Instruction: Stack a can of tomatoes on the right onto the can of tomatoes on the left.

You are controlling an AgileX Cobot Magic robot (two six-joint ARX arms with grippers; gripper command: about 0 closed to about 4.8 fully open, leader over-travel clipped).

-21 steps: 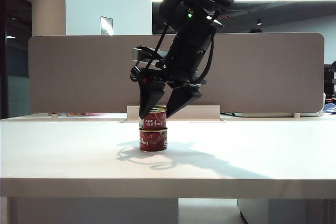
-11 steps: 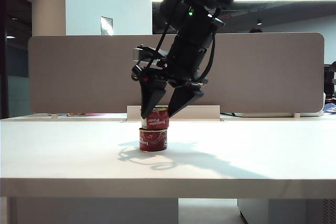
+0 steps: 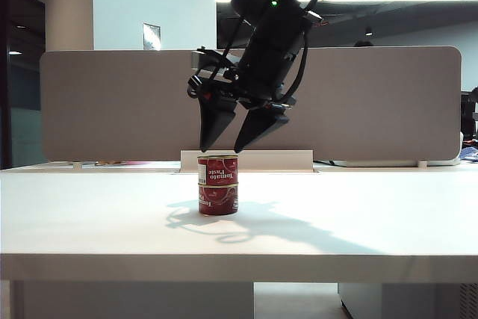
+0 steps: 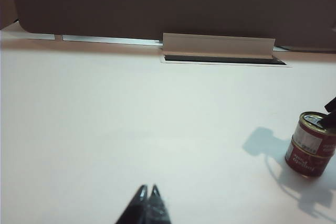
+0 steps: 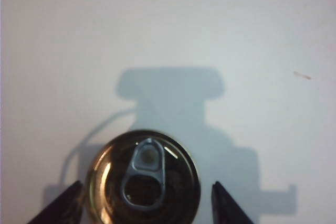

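Two red tomato cans stand stacked in the middle of the white table [image 3: 358, 218]: the upper can [image 3: 217, 170] sits upright on the lower can [image 3: 218, 199]. My right gripper [image 3: 220, 150] hangs just above the stack, open, with its fingertips clear of the upper can. In the right wrist view the pull-tab lid [image 5: 143, 179] lies between the two spread fingers of the right gripper [image 5: 147, 184], with a gap on each side. My left gripper [image 4: 147, 187] is shut and holds nothing, well away from the upper can [image 4: 314, 132] and lower can [image 4: 304, 162].
A grey divider panel [image 3: 112, 102] runs along the table's far edge. A white cable cover [image 3: 276, 159] sits right behind the stack. The table's front edge [image 3: 239, 267] is near the camera.
The right gripper has risen from around the upper can to just above it, jaws still spread. The can stays on the lower one. The left gripper has not moved.
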